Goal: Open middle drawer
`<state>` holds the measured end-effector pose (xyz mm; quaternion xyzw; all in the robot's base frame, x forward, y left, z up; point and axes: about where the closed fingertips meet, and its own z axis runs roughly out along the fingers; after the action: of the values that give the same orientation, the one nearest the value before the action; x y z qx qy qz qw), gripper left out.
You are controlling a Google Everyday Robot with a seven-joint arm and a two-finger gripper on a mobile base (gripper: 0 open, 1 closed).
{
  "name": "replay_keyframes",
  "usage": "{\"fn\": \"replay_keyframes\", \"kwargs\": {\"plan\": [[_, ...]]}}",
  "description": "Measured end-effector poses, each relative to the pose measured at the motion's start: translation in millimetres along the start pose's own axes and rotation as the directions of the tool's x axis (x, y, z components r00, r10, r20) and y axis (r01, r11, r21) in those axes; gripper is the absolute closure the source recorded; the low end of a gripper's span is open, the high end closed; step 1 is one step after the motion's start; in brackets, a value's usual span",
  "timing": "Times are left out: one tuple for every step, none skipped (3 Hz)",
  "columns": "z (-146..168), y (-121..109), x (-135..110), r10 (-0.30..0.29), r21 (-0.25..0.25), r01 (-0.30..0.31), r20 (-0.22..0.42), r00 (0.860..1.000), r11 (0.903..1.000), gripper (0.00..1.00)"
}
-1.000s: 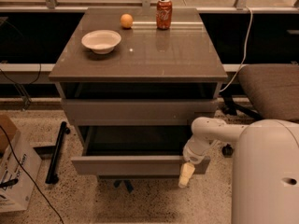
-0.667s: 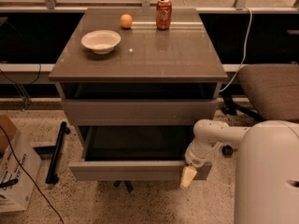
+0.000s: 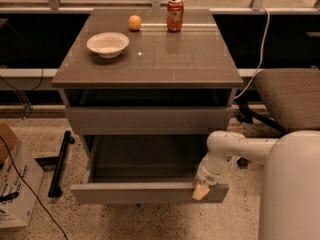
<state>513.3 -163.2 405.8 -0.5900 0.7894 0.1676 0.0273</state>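
Note:
The middle drawer (image 3: pixel 135 193) is the grey, handleless drawer pulled out of the cabinet toward the camera. Its flat front panel is at the bottom of the view and its grey box interior (image 3: pixel 145 159) lies open behind it. My gripper (image 3: pixel 201 190) is at the right end of the drawer's front panel, at its top edge and touching it. My white arm reaches in from the lower right. The narrower drawer front above (image 3: pixel 150 120) is closed.
On the cabinet top (image 3: pixel 190 64) stand a white bowl (image 3: pixel 107 44), an orange (image 3: pixel 134 22) and a soda can (image 3: pixel 175 7). A padded chair (image 3: pixel 290 96) is at the right. A cardboard box (image 3: pixel 12 189) and a black bar (image 3: pixel 60 161) are on the floor at the left.
The middle drawer has slid further out toward the camera. My gripper has moved with its front panel, toward the camera.

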Motion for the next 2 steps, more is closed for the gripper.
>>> {"fn": "replay_keyframes", "kwargs": {"plan": [[-1.5,32.1,2.6,0.031,-0.025,-0.031,0.0,1.0,0.9992,0.59],[-1.0,39.0,3.5,0.043,-0.031,-0.043,0.003,0.999,0.9986,0.36]]}}
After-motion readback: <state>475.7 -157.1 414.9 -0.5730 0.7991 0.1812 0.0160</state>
